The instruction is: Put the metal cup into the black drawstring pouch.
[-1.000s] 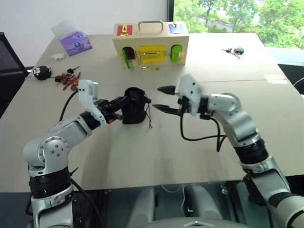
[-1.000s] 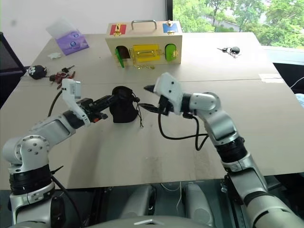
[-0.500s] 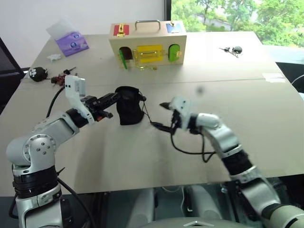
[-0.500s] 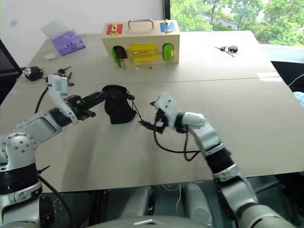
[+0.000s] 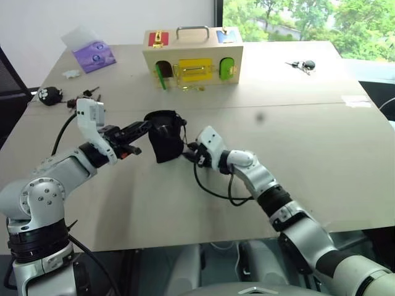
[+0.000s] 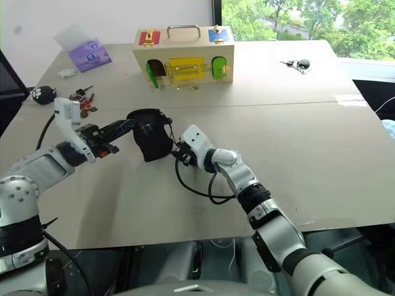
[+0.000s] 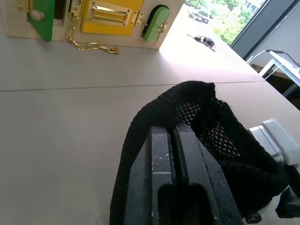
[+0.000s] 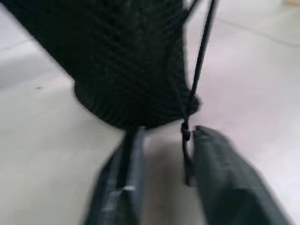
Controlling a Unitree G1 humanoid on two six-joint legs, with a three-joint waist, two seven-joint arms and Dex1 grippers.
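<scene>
The soft black fabric drawstring pouch [image 5: 165, 137] is seen standing near the middle of the pale wooden table [image 5: 321, 142], its mouth turned upward. Its rim is pinched by the left gripper [image 5: 148, 126], whose two black fingers [image 7: 174, 159] are pressed flat together on the mesh fabric. The right gripper [image 5: 190, 151] is placed low at the pouch's other side, just beside its base; in the right wrist view a gap is seen between its fingers [image 8: 213, 159], and a thin black drawstring cord [image 8: 199, 61] (knotted near its lower end) hangs down into that gap. The cord is not clamped yet. The small shiny metal cup cannot be made out, so its place cannot be told. Behind the pouch, a wooden latch box with a metal handle and yellow and green doors [image 5: 192, 57] is set. A purple tissue packet [image 5: 94, 53] and a bunch of keys [image 5: 79, 100] are laid well apart at the far left.
</scene>
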